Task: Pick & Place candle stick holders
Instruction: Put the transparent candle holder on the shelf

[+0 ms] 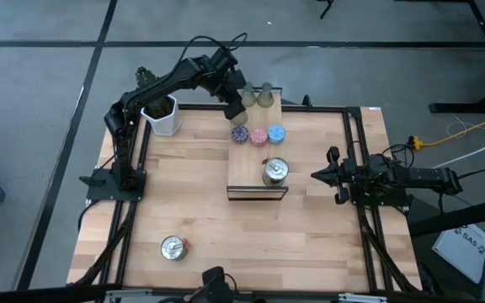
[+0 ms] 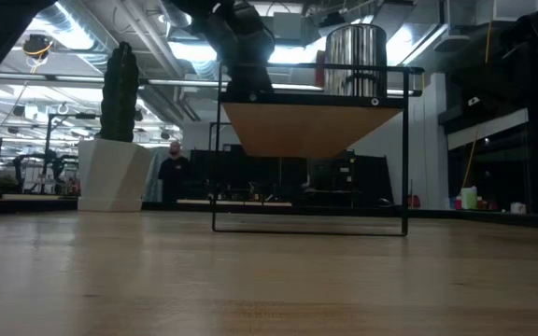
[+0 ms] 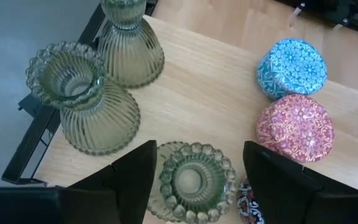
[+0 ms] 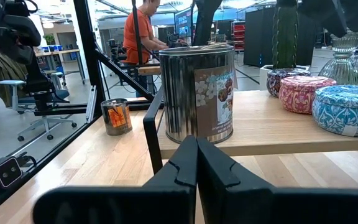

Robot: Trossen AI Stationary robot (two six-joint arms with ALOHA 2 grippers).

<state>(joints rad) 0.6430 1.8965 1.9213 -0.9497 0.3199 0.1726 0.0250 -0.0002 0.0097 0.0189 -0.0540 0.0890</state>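
Seen from above, the left gripper (image 1: 235, 107) hangs over the far end of the raised wooden board (image 1: 256, 168), toward 12 o'clock on the table (image 1: 200, 202). In its wrist view the jaws stand apart on either side of an olive-green bell-shaped holder (image 3: 196, 182), with a gap showing between each finger and the glass, so nothing is gripped. Two more olive-green holders (image 3: 82, 96) and (image 3: 127, 38) stand just beside it along the board's far edge.

The blue round holder (image 3: 291, 67) and the pink round holder (image 3: 295, 127) sit side by side near the green ones; the purple round holder (image 1: 239, 134) stands at the end of that row, just beside the pink one. A shiny silver holder (image 1: 274, 171) stands on the board's near part, and a second silver holder (image 1: 173, 247) lies well apart on the table at about 7 o'clock.

The right gripper (image 4: 195, 163) waits at 3 o'clock, jaws pressed together and empty. A cactus in a white pot (image 1: 161, 114) stands at 11 o'clock.
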